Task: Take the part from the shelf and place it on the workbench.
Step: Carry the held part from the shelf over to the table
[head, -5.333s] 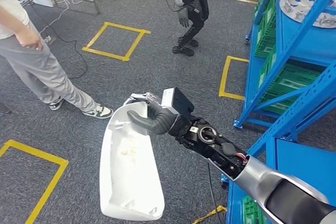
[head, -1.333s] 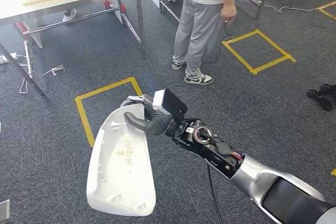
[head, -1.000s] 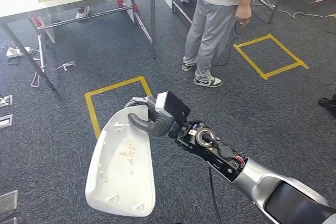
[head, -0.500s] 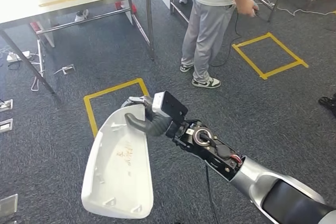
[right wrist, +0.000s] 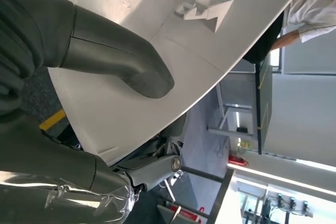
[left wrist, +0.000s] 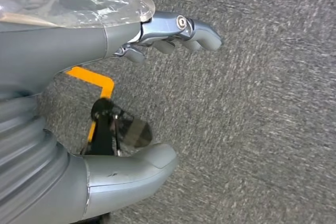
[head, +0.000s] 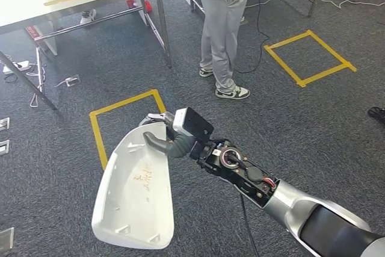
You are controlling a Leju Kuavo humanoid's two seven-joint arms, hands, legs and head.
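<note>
Left hand (left wrist: 130, 93) hangs over grey carpet (left wrist: 269, 129), fingers (left wrist: 198, 30) apart from thumb, nothing in it. White part (head: 134, 194) hangs from the right hand (head: 174, 139), thumb on its inner face, fingers behind its upper edge. Workbench (head: 27, 4) well beyond that hand; person (head: 224, 22) stands farther right of it.
</note>
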